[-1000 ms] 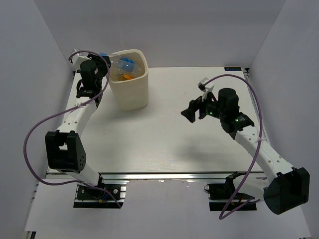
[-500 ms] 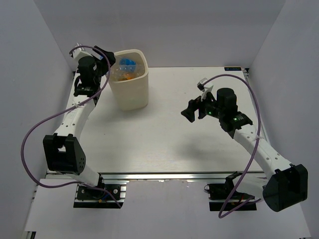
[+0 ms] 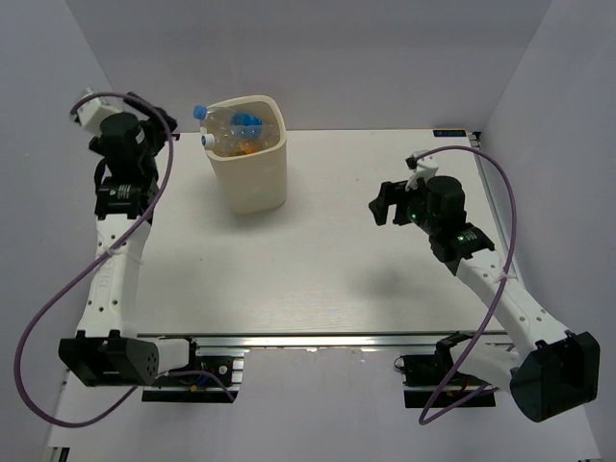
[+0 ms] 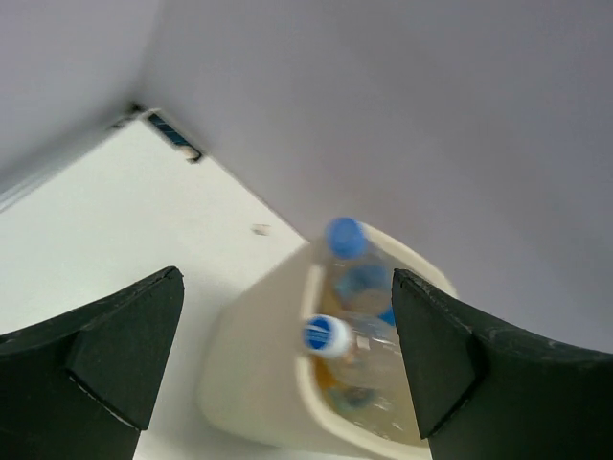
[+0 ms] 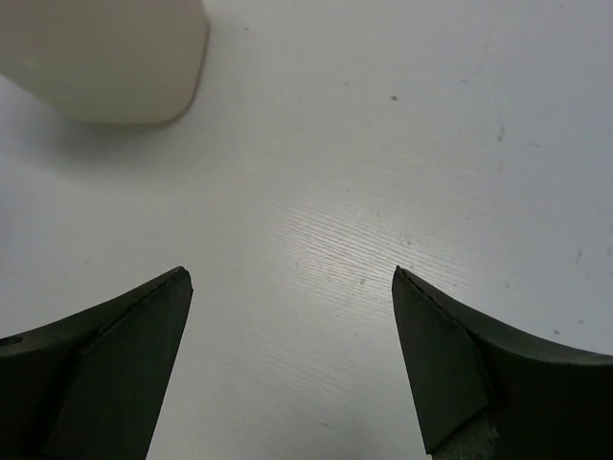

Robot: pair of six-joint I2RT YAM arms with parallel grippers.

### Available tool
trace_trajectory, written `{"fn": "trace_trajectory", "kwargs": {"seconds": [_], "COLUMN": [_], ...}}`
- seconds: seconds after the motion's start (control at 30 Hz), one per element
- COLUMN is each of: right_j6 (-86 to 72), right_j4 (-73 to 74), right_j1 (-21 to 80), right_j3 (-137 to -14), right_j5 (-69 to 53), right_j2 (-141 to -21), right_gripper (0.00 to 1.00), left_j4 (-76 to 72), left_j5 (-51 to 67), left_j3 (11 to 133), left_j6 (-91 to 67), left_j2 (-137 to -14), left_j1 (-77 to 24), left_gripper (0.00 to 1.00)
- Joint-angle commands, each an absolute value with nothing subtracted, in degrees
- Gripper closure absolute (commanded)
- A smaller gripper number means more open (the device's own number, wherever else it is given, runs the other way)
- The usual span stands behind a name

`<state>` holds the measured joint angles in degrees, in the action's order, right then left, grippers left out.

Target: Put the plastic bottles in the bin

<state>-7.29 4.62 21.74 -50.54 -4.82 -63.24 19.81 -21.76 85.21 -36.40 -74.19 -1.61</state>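
The plastic bottles all seem to sit in the bin, so with the left hand and right hand both open and empty on either side of it, the sorting looks done and only a retreat appears called for.

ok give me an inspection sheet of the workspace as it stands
surface: white table, bare apart from the bin
job's things: bin upright at the far left of the table; bottles heaped inside it, two blue-capped necks poking over the rim; none seen on the table
clutter: nothing seen
grippers: left gripper open and empty, raised to the left of the bin; right gripper open and empty, over bare table
cables: purple cables loop off both arms, clear of the bin
surroundings: plain pale walls on three sides
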Motion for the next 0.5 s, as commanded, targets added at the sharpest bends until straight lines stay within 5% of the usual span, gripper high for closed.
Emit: {"fn": "trace_trajectory", "kwargs": {"seconds": [0.0, 0.47], "right_j6": [-12.21, -14.42], "right_j4": [3.69, 1.93], "right_j1": [21.36, 21.36], "right_j3": [-48.52, -42.19], "right_j5": [5.53, 12.48], "right_j2": [-60.39, -56.07], "right_gripper": [0.11, 0.11], "left_j4": [28.04, 27.69], "left_j5": [-23.65, -23.9], "left_j3": [77.8, 68.47], "left_j6": [-40.5, -46.41], "left_j2": [-72.34, -70.49], "left_j1": [6.22, 16.08], "left_gripper": [0.02, 0.02]}}
